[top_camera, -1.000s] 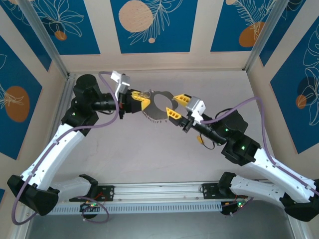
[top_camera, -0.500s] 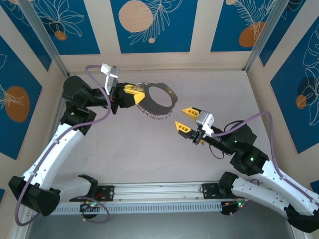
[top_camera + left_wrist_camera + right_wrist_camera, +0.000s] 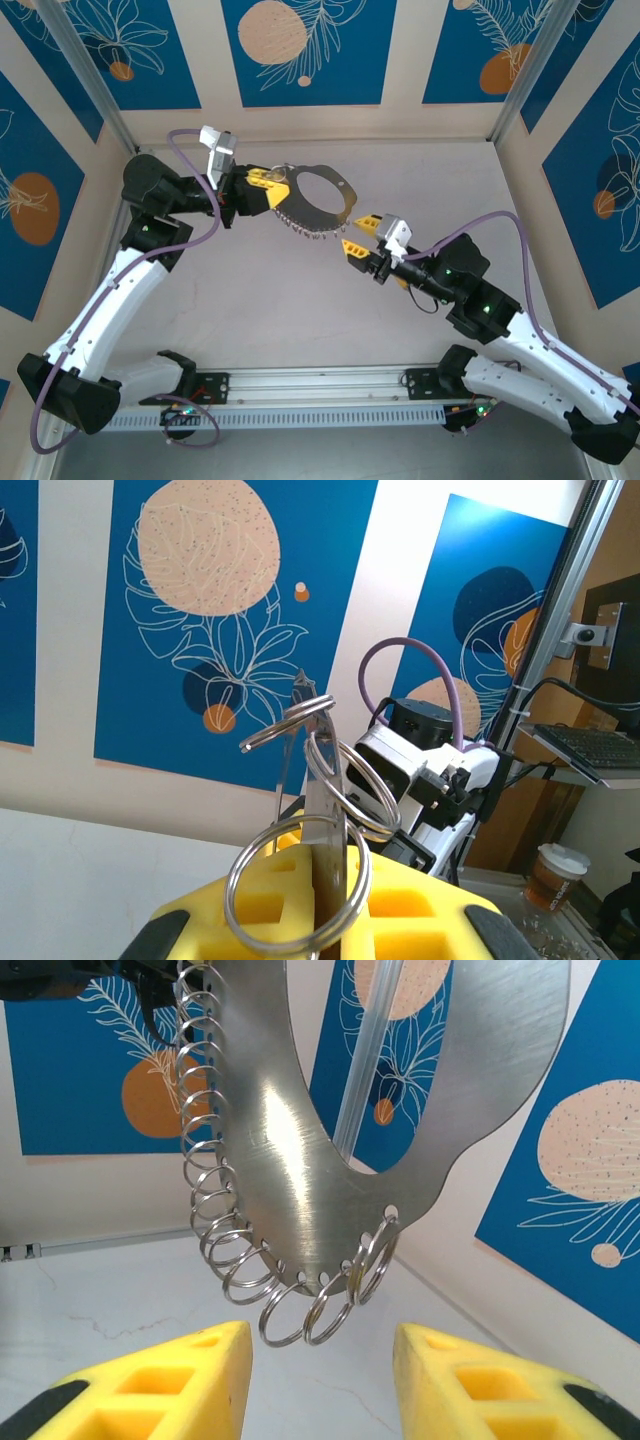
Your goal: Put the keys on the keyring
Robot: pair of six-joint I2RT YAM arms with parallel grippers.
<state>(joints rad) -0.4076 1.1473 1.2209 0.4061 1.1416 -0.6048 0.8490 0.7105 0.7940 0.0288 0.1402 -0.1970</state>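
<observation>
Holding the keyring [image 3: 330,218] aloft, my left gripper [image 3: 275,190] is clenched on its edge; my right gripper [image 3: 352,231], fingers parted and empty, sits just short of its fringe of silvery rings [image 3: 225,1250].

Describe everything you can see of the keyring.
The keyring is a flat, brushed grey metal hoop. Small holes along its outer edge carry a row of thin silvery split rings. It is held off the table, clamped on its edge between the left fingers. The right fingers stand open close by, not touching.
</observation>
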